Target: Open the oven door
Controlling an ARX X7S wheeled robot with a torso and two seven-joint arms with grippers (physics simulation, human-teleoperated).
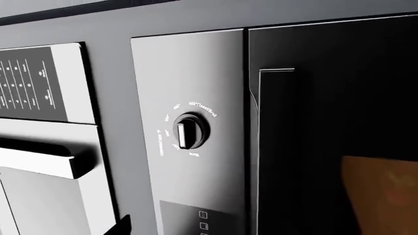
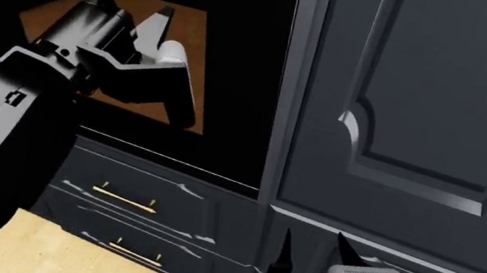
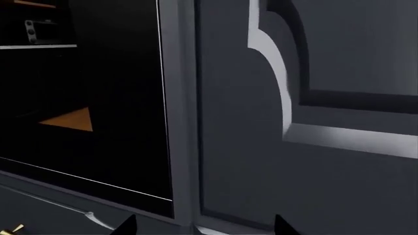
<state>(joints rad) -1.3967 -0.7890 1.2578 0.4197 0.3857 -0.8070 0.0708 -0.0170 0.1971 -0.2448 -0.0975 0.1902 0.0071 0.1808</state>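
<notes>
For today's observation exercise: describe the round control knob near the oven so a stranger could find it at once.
Start at the oven door, the large glossy black panel in the left wrist view. Beside its long thin handle stands a grey control panel. The knob sits there: the only round black dial, pale-barred, ringed by tiny white lettering.

Matte navy cabinet door (image 2: 440, 100) with raised panel, ahead of the right tool. Navy drawers (image 2: 148, 202) with brass handles (image 2: 123, 198) below it. Pale wood floor (image 2: 55, 253) beneath. Grey panel with knob (image 1: 189, 132) by the left tool.
</notes>
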